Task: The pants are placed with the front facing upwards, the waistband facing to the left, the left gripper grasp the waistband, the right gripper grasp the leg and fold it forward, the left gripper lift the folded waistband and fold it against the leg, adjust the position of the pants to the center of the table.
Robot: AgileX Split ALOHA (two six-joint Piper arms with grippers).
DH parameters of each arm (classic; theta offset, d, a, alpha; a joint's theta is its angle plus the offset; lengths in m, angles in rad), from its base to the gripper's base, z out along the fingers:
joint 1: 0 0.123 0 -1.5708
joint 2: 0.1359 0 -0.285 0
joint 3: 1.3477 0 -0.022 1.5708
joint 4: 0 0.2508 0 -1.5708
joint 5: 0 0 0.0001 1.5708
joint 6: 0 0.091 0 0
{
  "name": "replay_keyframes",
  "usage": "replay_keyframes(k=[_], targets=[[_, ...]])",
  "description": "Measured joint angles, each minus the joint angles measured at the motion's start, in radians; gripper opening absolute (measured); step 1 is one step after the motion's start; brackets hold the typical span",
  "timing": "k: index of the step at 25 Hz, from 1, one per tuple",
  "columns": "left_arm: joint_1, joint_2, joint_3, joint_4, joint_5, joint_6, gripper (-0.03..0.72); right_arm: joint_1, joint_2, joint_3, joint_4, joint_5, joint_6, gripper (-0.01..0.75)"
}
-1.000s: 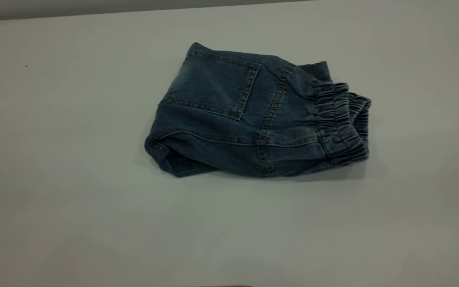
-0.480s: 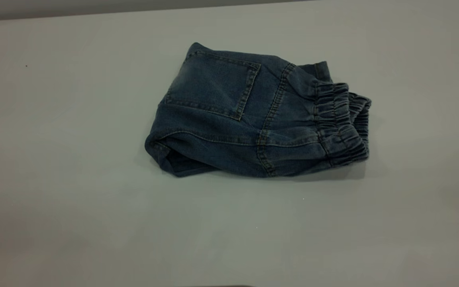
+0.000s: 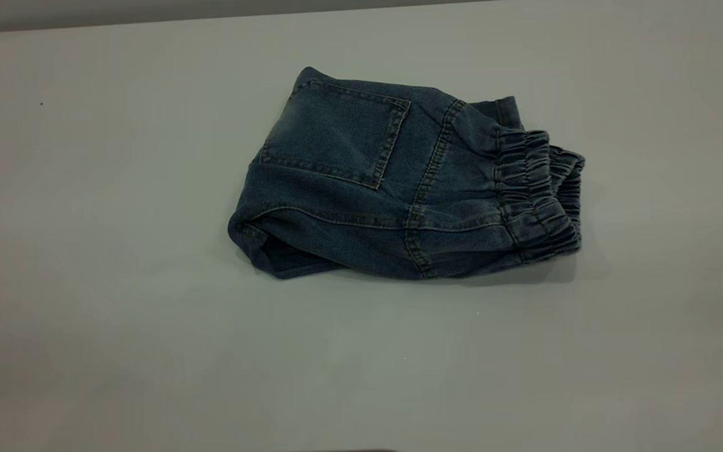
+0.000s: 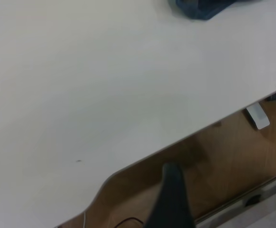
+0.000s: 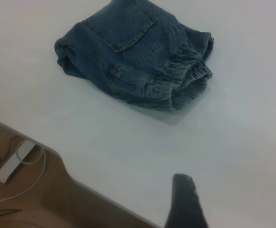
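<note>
Jaws on both arms give you nothing to read: each wrist view shows one dark finger, the left gripper [image 4: 172,199] over the table's curved edge and the right gripper [image 5: 186,202] near its edge, both well apart from the cloth and holding nothing. Your pants [image 3: 399,182] lie folded into a soft denim bundle mid-table [image 3: 117,314], patch pocket [image 3: 339,135] up, the gathered, ruffled waistband [image 3: 534,194] at the right end.
</note>
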Motion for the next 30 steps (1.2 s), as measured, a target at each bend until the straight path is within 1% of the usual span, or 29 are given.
replay_keyframes(k=[2, 3, 4, 7, 9, 11, 13, 18, 30], targets=[[0.005, -0.006, 0.000, 0.001, 0.000, 0.000, 0.549, -0.001, 0.000, 0.000, 0.000, 0.000, 0.000, 0.412], [0.029, -0.008, 0.000, 0.001, 0.000, 0.000, 0.549, -0.014, 0.000, 0.000, 0.005, 0.000, 0.000, 0.412], [0.070, -0.010, 0.000, 0.000, 0.000, 0.000, 0.549, -0.041, 0.000, 0.000, 0.008, 0.000, 0.000, 0.412], [0.216, -0.013, 0.000, 0.000, 0.000, -0.001, 0.549, -0.195, 0.000, 0.000, 0.009, 0.000, 0.000, 0.412], [0.296, -0.032, 0.000, 0.001, 0.000, -0.002, 0.549, -0.296, -0.003, 0.000, 0.009, 0.000, 0.000, 0.412], [0.351, -0.069, 0.000, 0.001, 0.000, -0.002, 0.549, -0.380, -0.007, 0.000, 0.009, 0.000, 0.000, 0.412], [0.372, -0.110, 0.000, 0.001, 0.000, -0.002, 0.549, -0.421, -0.007, 0.000, 0.009, 0.000, 0.000, 0.412], [0.378, -0.206, 0.000, 0.001, 0.004, -0.002, 0.549, -0.431, -0.007, 0.000, 0.009, 0.000, 0.000, 0.412], [0.378, -0.209, 0.000, 0.001, 0.007, -0.002, 0.549, -0.431, -0.007, 0.000, 0.009, 0.000, 0.000, 0.412]])
